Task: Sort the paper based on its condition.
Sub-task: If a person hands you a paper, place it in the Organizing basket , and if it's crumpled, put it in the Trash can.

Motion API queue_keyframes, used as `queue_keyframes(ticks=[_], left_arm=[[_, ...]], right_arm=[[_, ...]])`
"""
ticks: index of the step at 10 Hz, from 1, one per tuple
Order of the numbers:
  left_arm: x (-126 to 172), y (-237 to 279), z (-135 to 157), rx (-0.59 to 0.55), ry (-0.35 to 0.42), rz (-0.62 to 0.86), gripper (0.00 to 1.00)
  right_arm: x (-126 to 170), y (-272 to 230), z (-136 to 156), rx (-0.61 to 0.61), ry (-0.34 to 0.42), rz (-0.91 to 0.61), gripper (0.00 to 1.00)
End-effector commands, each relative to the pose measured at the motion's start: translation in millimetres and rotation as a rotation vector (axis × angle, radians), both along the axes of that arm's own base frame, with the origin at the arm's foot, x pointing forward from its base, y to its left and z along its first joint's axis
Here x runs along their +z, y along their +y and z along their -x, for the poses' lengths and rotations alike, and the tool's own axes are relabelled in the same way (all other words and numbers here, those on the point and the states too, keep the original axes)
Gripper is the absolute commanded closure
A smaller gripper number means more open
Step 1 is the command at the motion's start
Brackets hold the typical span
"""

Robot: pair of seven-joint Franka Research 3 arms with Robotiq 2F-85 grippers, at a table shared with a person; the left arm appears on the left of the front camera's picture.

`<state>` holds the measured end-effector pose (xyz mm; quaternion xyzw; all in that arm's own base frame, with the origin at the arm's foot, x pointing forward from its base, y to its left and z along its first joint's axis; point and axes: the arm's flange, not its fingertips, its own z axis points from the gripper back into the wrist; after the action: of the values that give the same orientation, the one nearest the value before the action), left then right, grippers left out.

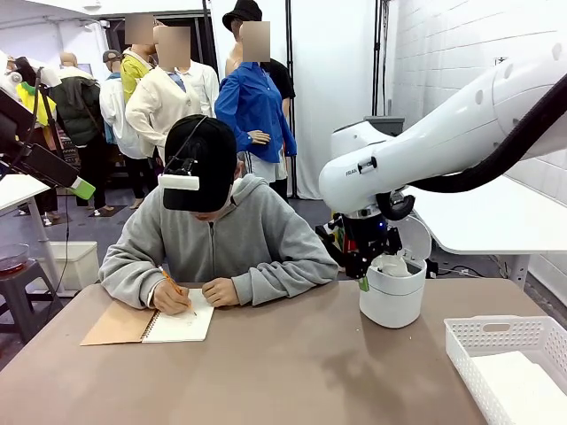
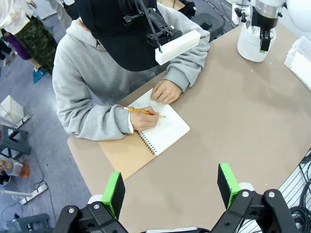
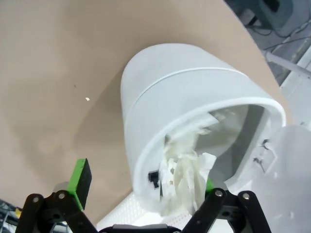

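The right gripper has its fingers spread across the rim of the bin; the crumpled paper lies inside, beside the inner finger, I think because wads belong there; the left gripper hangs spread, empty.

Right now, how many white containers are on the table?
2. A round bin at the far right, with crumpled paper inside; a slotted basket at the near right corner, holding flat paper.

White brick wall at right, white curtain behind, grey floor, brown tabletop, white side table, dark stool at left.
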<state>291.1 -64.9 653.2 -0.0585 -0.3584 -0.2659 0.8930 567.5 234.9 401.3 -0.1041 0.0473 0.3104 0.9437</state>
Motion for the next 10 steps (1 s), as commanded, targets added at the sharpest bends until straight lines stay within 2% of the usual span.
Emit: queue_keyframes(ticks=[1, 2, 3, 5, 8, 10], left_arm=[[0, 0, 0, 0.001, -0.003, 0.001, 0.00], [0, 0, 0, 0.001, -0.003, 0.001, 0.00], [0, 0, 0, 0.001, -0.003, 0.001, 0.00], [0, 0, 0, 0.001, -0.003, 0.001, 0.00], [0, 0, 0, 0.001, -0.003, 0.001, 0.00], [0, 0, 0, 0.001, -0.003, 0.001, 0.00]], right_arm=[[-4, 1, -9, 0.028, 0.016, 0.060, 0.00], [-7, 3, -6, 0.036, -0.013, 0.126, 0.00], [-11, 4, -7, 0.039, -0.005, 0.137, 0.00], [-2, 10, -4, 0.053, -0.068, 0.104, 0.00], [-3, 22, 13, 0.110, 0.003, 0.037, 0.00], [6, 27, 21, 0.126, -0.030, 0.009, 0.00]])
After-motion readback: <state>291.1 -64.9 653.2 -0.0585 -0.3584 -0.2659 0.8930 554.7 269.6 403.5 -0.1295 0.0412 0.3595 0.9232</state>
